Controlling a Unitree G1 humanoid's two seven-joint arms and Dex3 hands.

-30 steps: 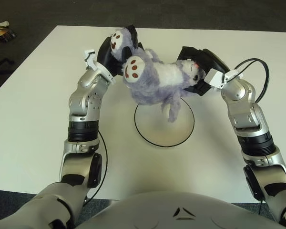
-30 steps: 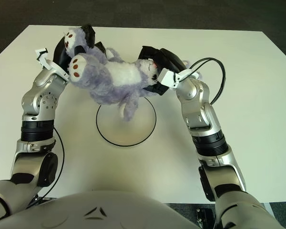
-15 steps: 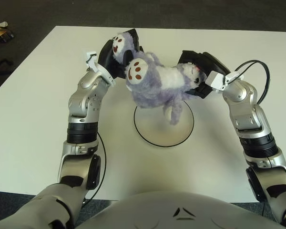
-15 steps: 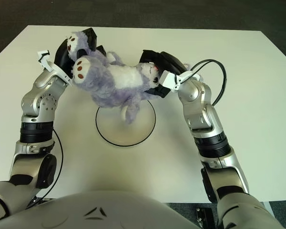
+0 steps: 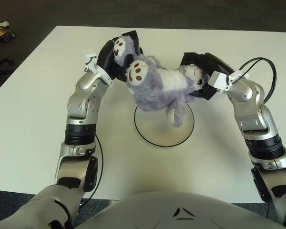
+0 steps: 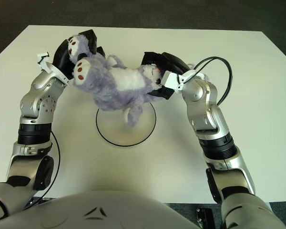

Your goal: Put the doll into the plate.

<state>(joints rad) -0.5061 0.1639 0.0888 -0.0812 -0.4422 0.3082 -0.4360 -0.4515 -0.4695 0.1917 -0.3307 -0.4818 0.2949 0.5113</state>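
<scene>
A purple plush doll (image 5: 157,88) with a white belly and brown-spotted paws hangs lying on its side above the plate. The plate (image 5: 164,131) is white with a dark rim and lies flat on the table under the doll. My left hand (image 5: 115,59) is shut on the doll's feet end at the left. Over on the right, my right hand (image 5: 200,78) is shut on the doll's head end. One limp limb of the doll dangles down over the plate's middle.
The white table (image 5: 33,119) spreads around the plate on all sides. Black cables loop beside both forearms (image 5: 262,76). Dark floor lies beyond the far table edge, with some small objects (image 5: 1,32) at the top left.
Both hands have carried the doll slightly right and a little lower over the plate. The doll's dangling limb now reaches further across the plate.
</scene>
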